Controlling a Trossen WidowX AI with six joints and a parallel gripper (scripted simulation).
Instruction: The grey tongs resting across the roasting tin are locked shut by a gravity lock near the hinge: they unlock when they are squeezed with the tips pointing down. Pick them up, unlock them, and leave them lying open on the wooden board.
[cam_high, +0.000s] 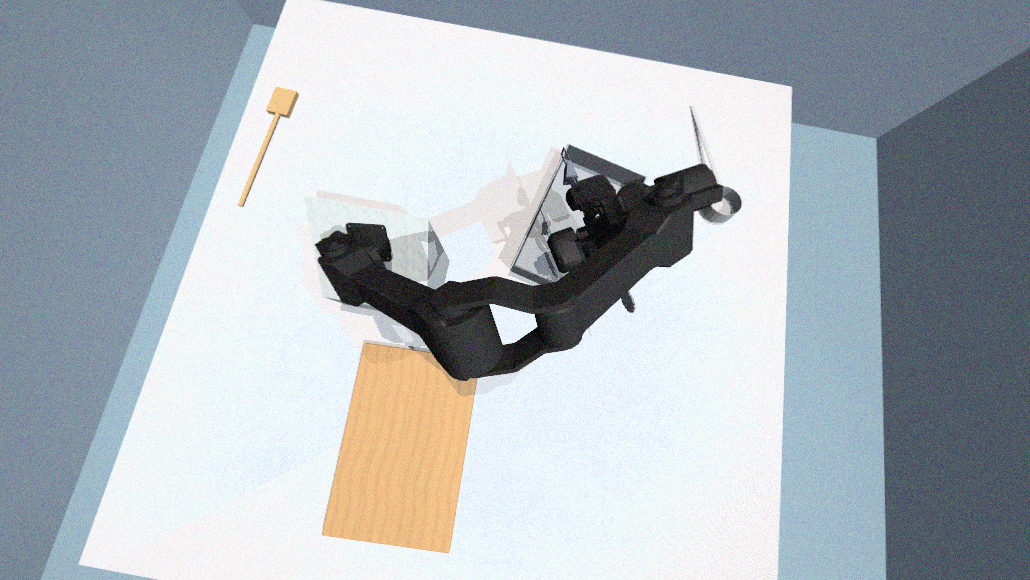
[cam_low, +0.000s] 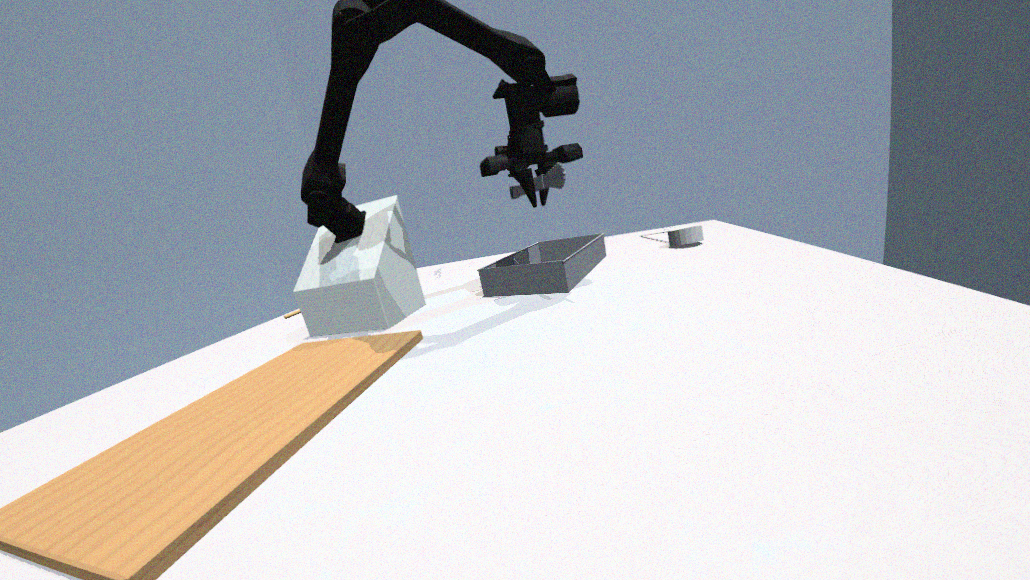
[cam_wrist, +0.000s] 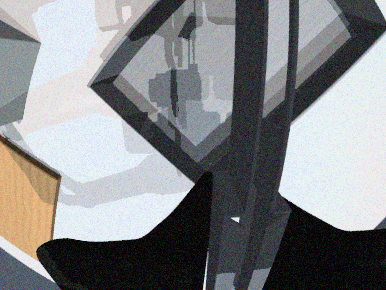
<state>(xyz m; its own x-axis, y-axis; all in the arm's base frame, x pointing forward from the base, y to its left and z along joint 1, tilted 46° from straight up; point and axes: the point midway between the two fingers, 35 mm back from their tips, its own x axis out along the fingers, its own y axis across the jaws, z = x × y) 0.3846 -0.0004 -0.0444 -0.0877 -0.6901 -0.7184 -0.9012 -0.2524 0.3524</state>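
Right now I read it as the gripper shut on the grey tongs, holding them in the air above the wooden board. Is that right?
Not quite. The gripper is shut on the grey tongs and holds them in the air, but above the roasting tin, not the wooden board. The exterior view shows the board off to the side, in front of the arm's base.

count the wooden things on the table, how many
2. A wooden board lies flat at the table's near side, below the arm's base. A wooden spatula lies near the far left corner. The arm could hide a small one.
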